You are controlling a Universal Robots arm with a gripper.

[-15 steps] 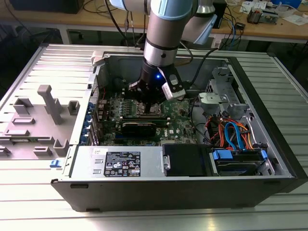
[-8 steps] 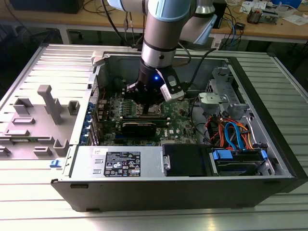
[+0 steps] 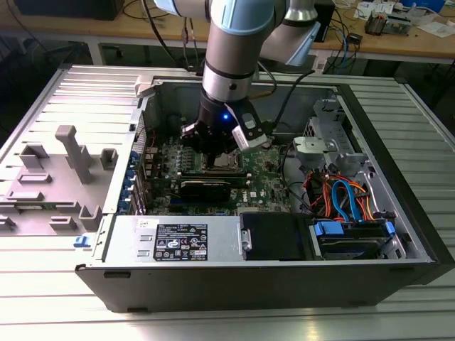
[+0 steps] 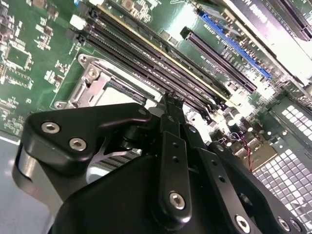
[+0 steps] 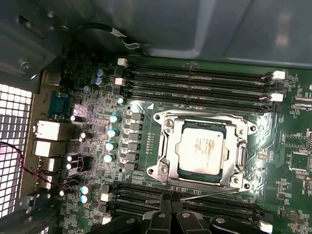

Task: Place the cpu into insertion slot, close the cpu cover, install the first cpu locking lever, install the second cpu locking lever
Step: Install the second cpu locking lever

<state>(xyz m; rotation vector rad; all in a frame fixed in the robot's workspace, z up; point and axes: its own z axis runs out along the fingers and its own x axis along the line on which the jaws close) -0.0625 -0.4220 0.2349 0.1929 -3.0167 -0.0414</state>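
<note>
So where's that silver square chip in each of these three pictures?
Exterior view: the cpu is a small pale square on the green motherboard, just under the arm's gripper.
First wrist view: it sits centre-right, inside its silver-rimmed insertion slot.
Second wrist view: a pale sliver of it shows above the black gripper body.
Shared landmark: the long black memory slots beside the socket.

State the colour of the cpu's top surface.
Silver-grey metal, the cpu seated in the insertion slot, seen best in the first wrist view.
</note>
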